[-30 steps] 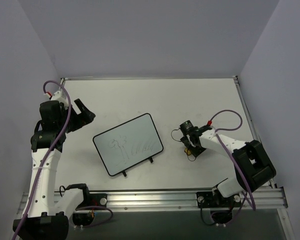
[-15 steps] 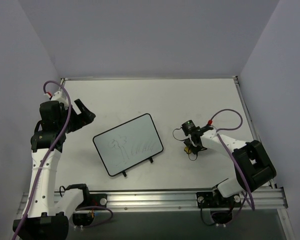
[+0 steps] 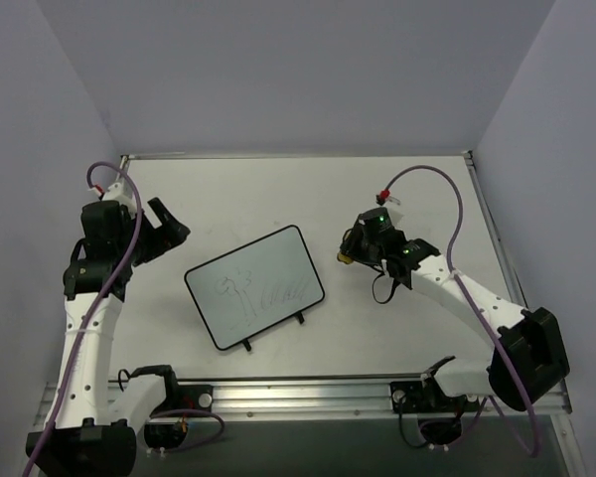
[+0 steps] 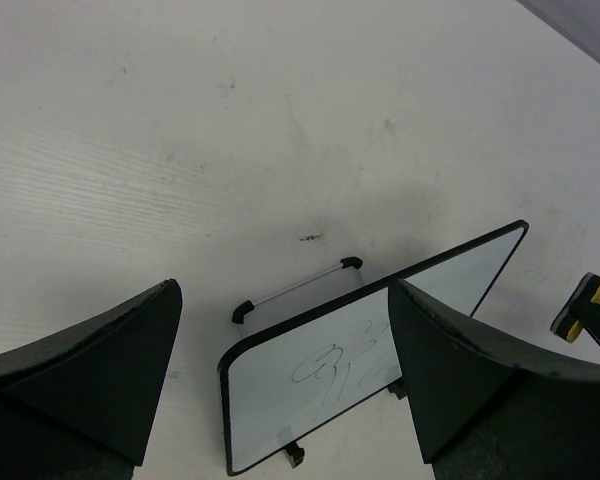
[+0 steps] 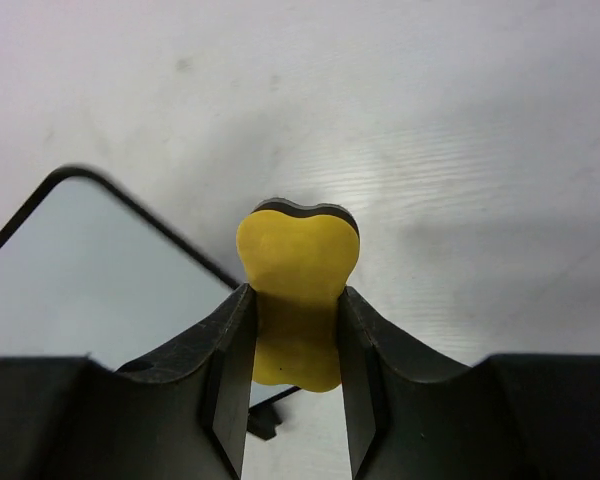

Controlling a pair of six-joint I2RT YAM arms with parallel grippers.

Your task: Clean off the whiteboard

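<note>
The whiteboard (image 3: 255, 286) lies tilted in the middle of the table, black-framed, with dark scribbles on it. It also shows in the left wrist view (image 4: 320, 385) and at the left of the right wrist view (image 5: 90, 270). My right gripper (image 3: 350, 254) is shut on a small yellow sponge (image 5: 295, 290) with a black backing and holds it just right of the board's right edge, above the table. My left gripper (image 3: 169, 229) is open and empty, to the left of the board.
The white table (image 3: 298, 189) is bounded by a metal rail at the front (image 3: 308, 396) and purple walls on the sides and back. A purple cable (image 3: 427, 174) loops above the right arm.
My right gripper has lifted the yellow sponge off the table and carried it left and back, toward the board's right edge. The left arm and the board have not moved.
</note>
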